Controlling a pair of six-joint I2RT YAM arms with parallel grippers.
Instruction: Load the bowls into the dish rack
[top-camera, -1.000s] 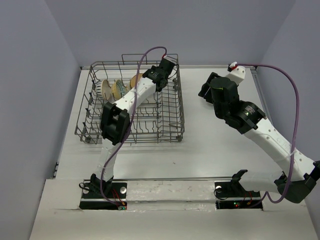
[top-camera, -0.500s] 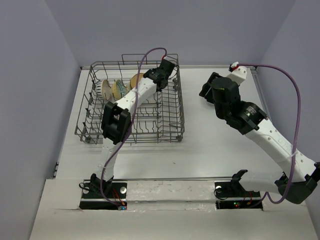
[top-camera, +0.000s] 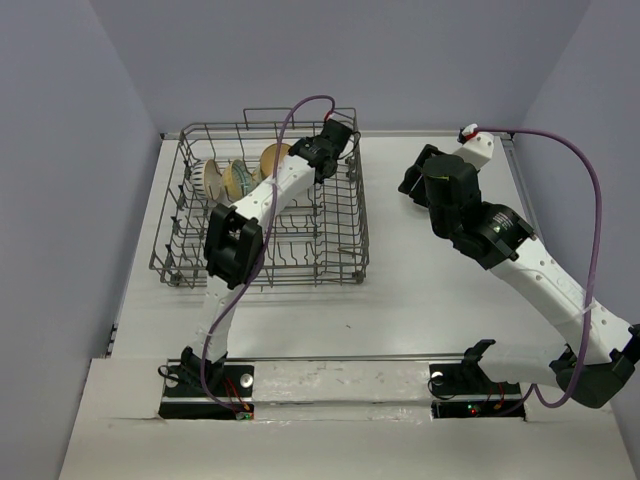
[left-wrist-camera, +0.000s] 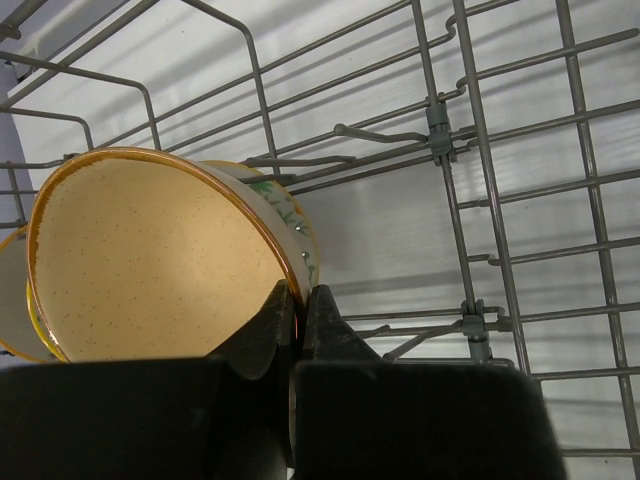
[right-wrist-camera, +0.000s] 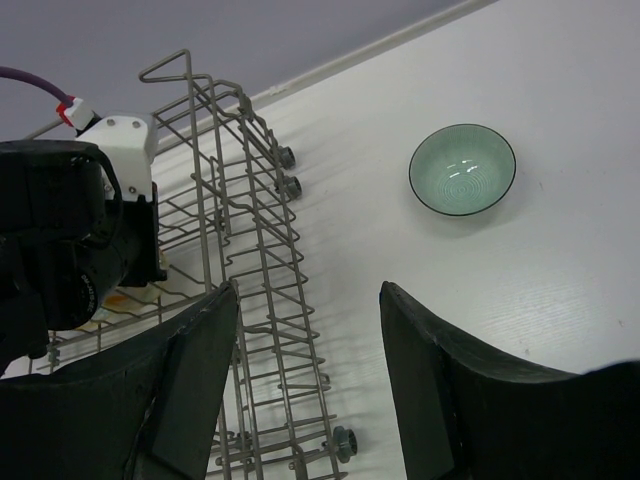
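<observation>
Left gripper (left-wrist-camera: 298, 300): is being held closed to a thin pinch, one finger on either side of the rim of a round ceramic bowl (left-wrist-camera: 150, 270) that is tan-speckled inside and floral outside.
Held bowl: is being carried on edge inside the far part of the large grey wire dish rack (left-wrist-camera: 450, 130), just right of the other bowls (top-camera: 225, 178) standing on edge there.
Right gripper (right-wrist-camera: 308, 300): is being held wide apart above the table, with nothing between its fingers.
Pale teal-green round ceramic bowl (right-wrist-camera: 462, 170): is being seen upright on the white table (right-wrist-camera: 560, 300), apart from the rack's right side.
Handling: the ceramic is being judged stiff, glaze-slick and liable to chip against wire, and the rim is being judged the best hold, with one finger inside and one outside.
</observation>
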